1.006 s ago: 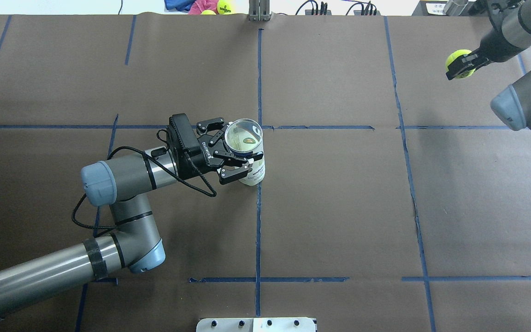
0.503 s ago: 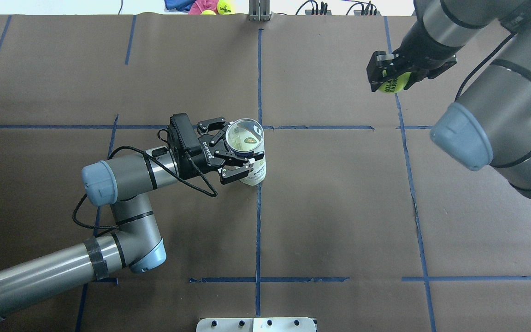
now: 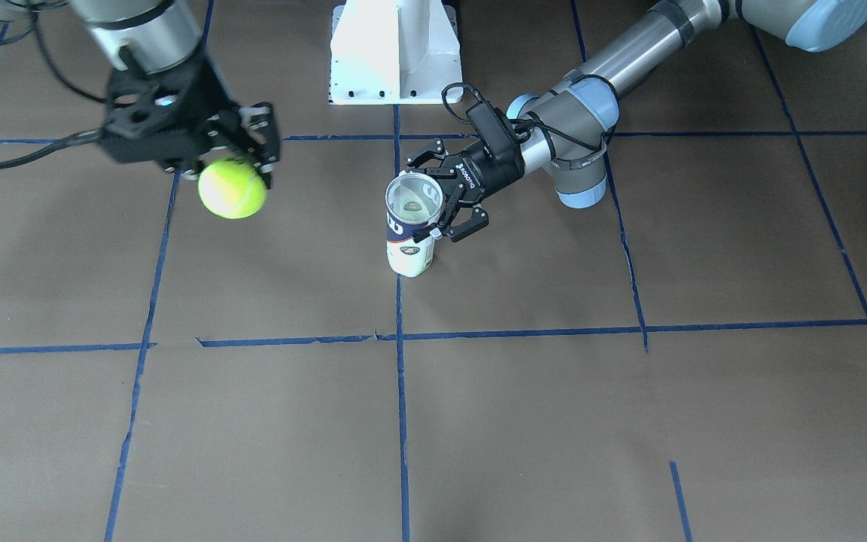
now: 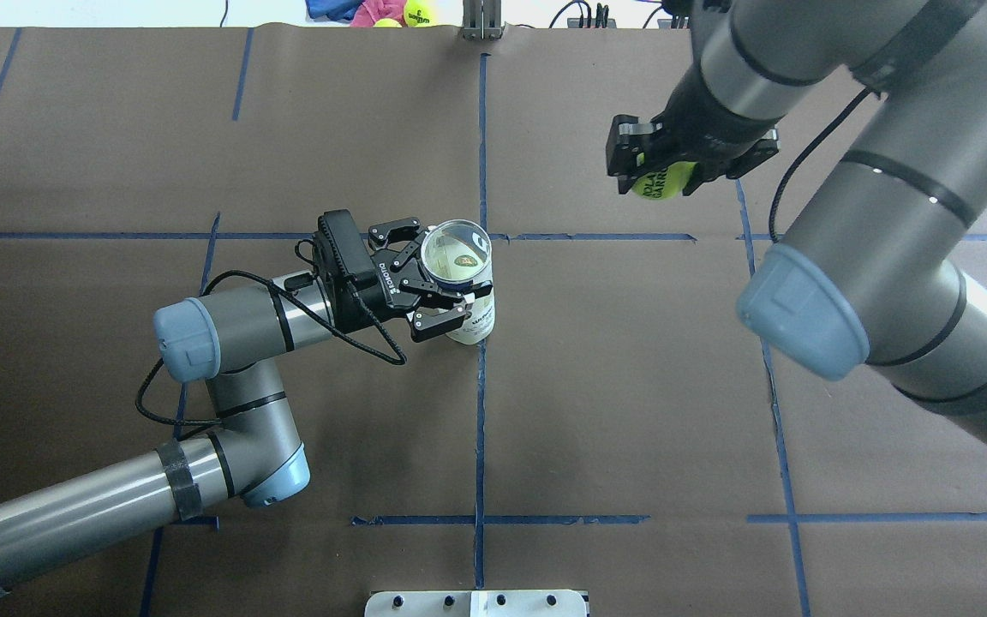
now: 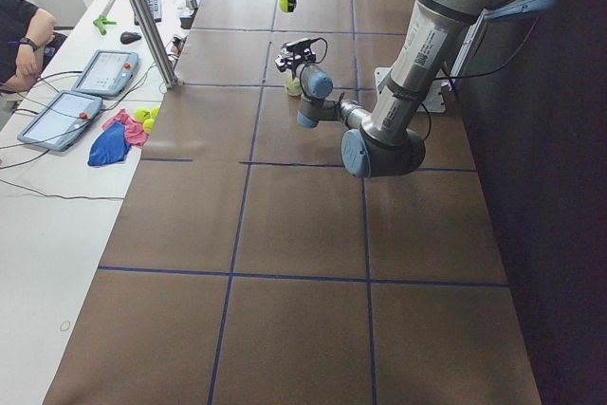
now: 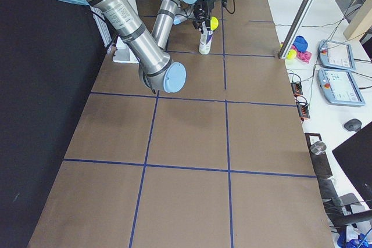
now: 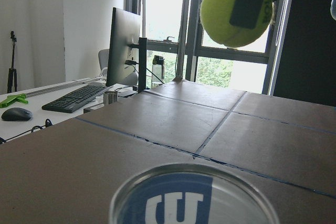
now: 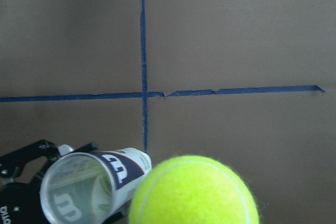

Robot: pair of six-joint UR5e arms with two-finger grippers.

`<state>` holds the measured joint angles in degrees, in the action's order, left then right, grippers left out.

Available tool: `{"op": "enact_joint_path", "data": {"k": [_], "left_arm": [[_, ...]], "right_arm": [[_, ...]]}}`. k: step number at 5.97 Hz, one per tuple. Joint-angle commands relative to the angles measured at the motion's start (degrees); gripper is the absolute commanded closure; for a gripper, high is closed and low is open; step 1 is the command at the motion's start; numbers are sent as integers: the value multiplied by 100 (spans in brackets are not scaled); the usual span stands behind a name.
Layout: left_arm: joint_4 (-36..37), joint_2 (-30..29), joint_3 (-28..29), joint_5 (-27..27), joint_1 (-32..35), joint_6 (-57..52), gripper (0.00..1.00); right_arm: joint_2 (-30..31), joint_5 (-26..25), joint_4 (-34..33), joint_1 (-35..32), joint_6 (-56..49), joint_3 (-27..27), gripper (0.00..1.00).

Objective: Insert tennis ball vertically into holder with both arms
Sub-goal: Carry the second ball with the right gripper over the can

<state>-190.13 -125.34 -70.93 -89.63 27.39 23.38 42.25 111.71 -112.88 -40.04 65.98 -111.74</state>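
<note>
Can: slim tube [image 4: 475, 319] standing upright on the bench [image 4: 631, 386], its foot on the long blue tape line [image 4: 480, 428], just on the robot's side of a tape crossing.
Can, make: white and navy printed label, thin silvery rim, round mouth facing up. Inside, the label print shows through the wall.
Left hand: black fingers [image 4: 429, 278] clenched around the can just under the rim, reaching in from the side, arm lying low over the bench.
Ball: yellow-green felt tennis ball [image 4: 663, 182], black lettering on it, up in the air and well apart from the can, over toward the robot's right.
Right hand: pointing down [image 4: 661, 170], grasping the ball between its black fingers.
Overhead and front views: the wide sideways gap between ball and can.
Right-end view only: ball sits higher than the can's mouth. It looks close beside the can top there, which the overhead view contradicts.
Left wrist view only: ball seen from below against windows, a dark finger pad pressed on its upper right side. Can rim is a blurred ring at the bottom edge.
Right wrist view only: fuzzy nap of the ball fills the lower edge. Can mouth is below and to the left, with black fingers beside it.
Front view only: ball's lower part shows below the fingers. White metal pedestal [image 3: 394, 53] behind the can.
Bench surface: matt brown paper, gridded with blue tape, slightly torn in places.
</note>
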Motion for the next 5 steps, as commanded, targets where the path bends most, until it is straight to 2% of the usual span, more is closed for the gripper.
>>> {"op": "enact_joint_path", "data": {"k": [1, 2, 3, 4, 5], "left_arm": [[46, -17, 0, -1, -6, 8, 18], [90, -34, 0, -1, -15, 8, 18], [90, -52, 0, -1, -15, 8, 18], [99, -52, 0, -1, -15, 8, 18], [90, -52, 0, -1, -15, 8, 18]], "right_arm": [[-742, -131, -50, 294, 450, 624, 99], [-910, -166, -50, 364, 530, 784, 98], [-1181, -228, -33, 409, 704, 1212, 97], [-1219, -437, -7, 548, 776, 1312, 95], [-1202, -491, -6, 584, 768, 1313, 83]]}}
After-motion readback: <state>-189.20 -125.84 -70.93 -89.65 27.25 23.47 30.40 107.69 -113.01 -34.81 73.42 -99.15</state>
